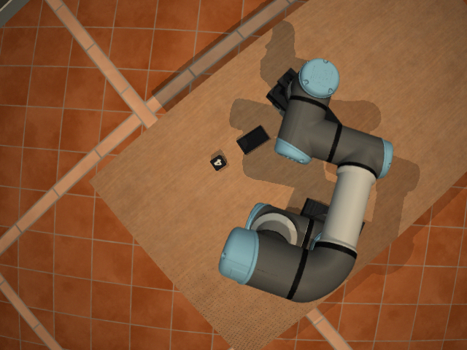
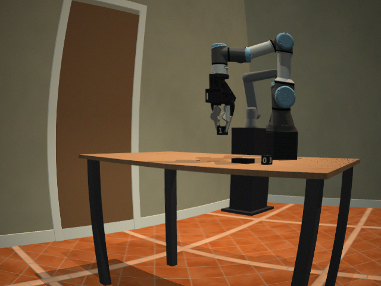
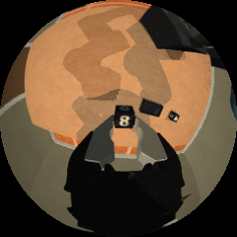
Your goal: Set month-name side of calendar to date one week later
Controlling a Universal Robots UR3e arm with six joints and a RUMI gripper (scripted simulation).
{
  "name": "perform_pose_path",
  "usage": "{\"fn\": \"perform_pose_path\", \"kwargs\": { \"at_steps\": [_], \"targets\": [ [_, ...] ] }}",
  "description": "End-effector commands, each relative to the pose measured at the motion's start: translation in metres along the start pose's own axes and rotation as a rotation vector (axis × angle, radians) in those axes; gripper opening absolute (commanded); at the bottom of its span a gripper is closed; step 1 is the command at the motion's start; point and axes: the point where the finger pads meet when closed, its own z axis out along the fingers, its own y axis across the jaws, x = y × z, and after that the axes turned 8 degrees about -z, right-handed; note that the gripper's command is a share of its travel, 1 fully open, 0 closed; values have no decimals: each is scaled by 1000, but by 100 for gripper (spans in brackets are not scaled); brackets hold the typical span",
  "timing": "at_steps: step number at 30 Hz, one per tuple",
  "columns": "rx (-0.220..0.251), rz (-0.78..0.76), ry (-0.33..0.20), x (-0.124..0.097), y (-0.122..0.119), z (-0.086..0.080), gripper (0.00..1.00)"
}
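Note:
My gripper [image 2: 222, 126] [image 3: 123, 116] is shut on a black cube [image 2: 222, 130] [image 3: 124, 113] and holds it high above the table. The held cube shows a white 8 towards the wrist camera and a 1 in the exterior view. In the top view the arm hides the held cube. The other black cube [image 1: 217, 162] [image 2: 266, 159] [image 3: 173, 117] sits flat on the table beside the tray, with a 4 on top and a 0 and what looks like a 3 on its sides. The black tray [image 1: 252, 139] [image 2: 243, 160] [image 3: 151, 108] holds no cube. No month name is readable.
The wooden table [image 1: 158, 195] [image 2: 184, 158] carries the tray and the loose cube, a short gap apart. The arm's dark pedestal [image 2: 249, 185] stands behind the table in the exterior view. The arm's shadows fall across the table around the tray.

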Motion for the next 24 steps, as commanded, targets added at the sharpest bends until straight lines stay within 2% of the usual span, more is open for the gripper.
{"fn": "perform_pose_path", "kwargs": {
  "at_steps": [1, 12, 24],
  "targets": [
    [4, 104, 5, 1, -3, 0, 11],
    [4, 187, 5, 1, -5, 0, 11],
    [4, 203, 5, 2, -6, 1, 11]
  ]
}}
